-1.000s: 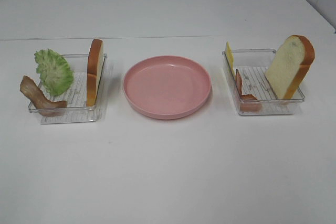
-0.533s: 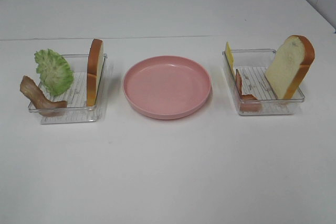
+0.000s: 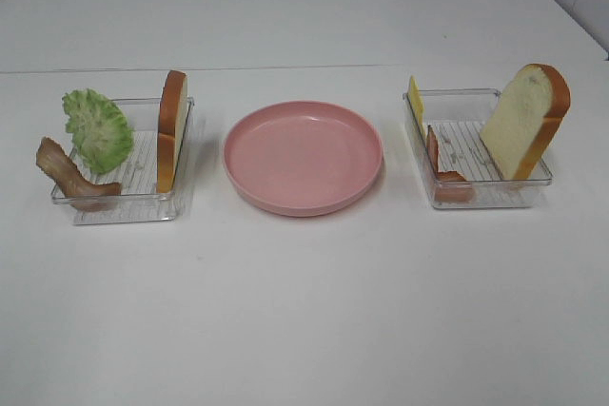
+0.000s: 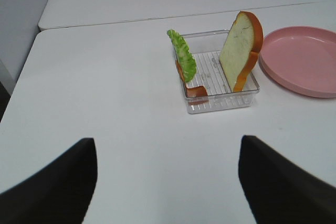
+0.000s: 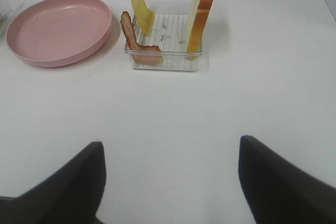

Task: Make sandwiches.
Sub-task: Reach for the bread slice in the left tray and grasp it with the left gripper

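Note:
No sandwich is stacked; the parts stand in two clear trays. The left tray (image 3: 143, 206) holds a green lettuce leaf (image 3: 97, 128), a brown bacon strip (image 3: 67, 175) and a bread slice (image 3: 171, 128) on edge. The right tray (image 3: 514, 199) holds a yellow cheese slice (image 3: 416, 104), a bacon strip (image 3: 440, 166) and a leaning bread slice (image 3: 525, 121). My left gripper (image 4: 168, 182) is open, well short of the left tray (image 4: 223, 106). My right gripper (image 5: 168, 182) is open, short of the right tray (image 5: 165, 61). Neither gripper shows in the high view.
A round pink plate (image 3: 303, 156) sits empty between the trays; it also shows in the left wrist view (image 4: 302, 59) and the right wrist view (image 5: 58, 27). The white table (image 3: 304, 311) meets a second table surface along a seam behind the trays.

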Controlling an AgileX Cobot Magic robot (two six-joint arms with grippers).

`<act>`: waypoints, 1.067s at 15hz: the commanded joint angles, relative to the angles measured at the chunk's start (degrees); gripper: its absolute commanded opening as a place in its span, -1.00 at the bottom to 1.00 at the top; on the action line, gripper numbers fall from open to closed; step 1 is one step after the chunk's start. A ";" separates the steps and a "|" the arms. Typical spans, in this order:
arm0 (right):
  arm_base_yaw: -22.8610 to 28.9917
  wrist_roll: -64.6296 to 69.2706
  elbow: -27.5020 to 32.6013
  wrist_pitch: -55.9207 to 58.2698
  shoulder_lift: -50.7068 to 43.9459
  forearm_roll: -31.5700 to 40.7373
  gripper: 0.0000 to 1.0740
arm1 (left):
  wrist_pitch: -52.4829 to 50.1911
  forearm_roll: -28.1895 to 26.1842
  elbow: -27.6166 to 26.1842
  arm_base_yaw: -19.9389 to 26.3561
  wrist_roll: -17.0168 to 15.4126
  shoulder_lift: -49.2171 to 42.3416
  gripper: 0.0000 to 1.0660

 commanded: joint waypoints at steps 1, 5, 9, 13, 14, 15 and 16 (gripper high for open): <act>-0.34 -0.63 0.23 -0.40 -0.92 0.29 0.28 | -8.19 -2.81 -0.34 -0.06 0.40 9.00 0.35; -0.34 -0.63 0.23 -0.40 -0.92 0.29 0.28 | -19.37 -7.33 -2.46 -0.06 4.07 26.64 0.35; -0.34 -0.63 0.23 -0.40 -0.92 0.29 0.28 | -16.67 -11.29 -14.84 -0.23 4.13 45.49 0.35; -0.34 -0.63 0.23 -0.40 -0.92 0.29 0.28 | -2.98 -13.69 -30.54 -0.23 4.13 63.66 0.35; -0.34 -0.63 0.23 -0.40 -0.92 0.29 0.28 | 0.00 -14.15 -33.86 -0.23 4.13 67.49 0.35; -0.34 -0.63 0.23 -0.40 -0.92 0.29 0.28 | 2.06 -14.44 -37.24 -0.57 3.72 71.05 0.35; -0.34 -0.63 0.23 -0.40 -0.92 0.29 0.28 | 2.75 -14.38 -38.90 -0.92 3.67 72.36 0.35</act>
